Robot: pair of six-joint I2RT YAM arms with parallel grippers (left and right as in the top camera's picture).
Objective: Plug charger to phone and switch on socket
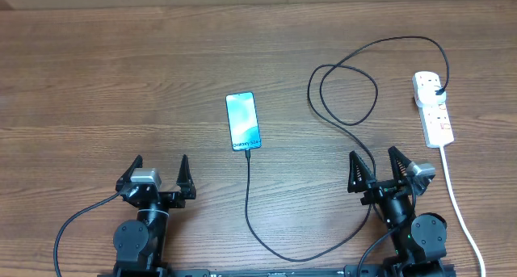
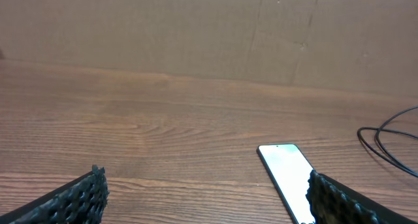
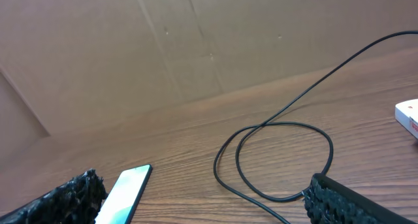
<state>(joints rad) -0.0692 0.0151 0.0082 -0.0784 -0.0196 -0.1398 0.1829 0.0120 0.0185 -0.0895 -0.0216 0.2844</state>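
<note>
The phone (image 1: 243,121) lies flat in the middle of the table, its light-blue screen lit. It also shows in the left wrist view (image 2: 287,175) and the right wrist view (image 3: 123,192). The black charger cable (image 1: 343,91) has its tip at the phone's near end. It runs toward me, curves right, loops, and ends at a black plug in the white socket (image 1: 435,109) at the far right. My left gripper (image 1: 159,174) is open and empty, near the front edge left of the phone. My right gripper (image 1: 374,169) is open and empty, near the front right, close to the cable.
The socket's thick white cord (image 1: 457,200) runs from the strip toward the front right edge, beside my right arm. A brown cardboard wall (image 2: 196,28) stands behind the table. The cable loop (image 3: 281,159) lies in front of my right gripper.
</note>
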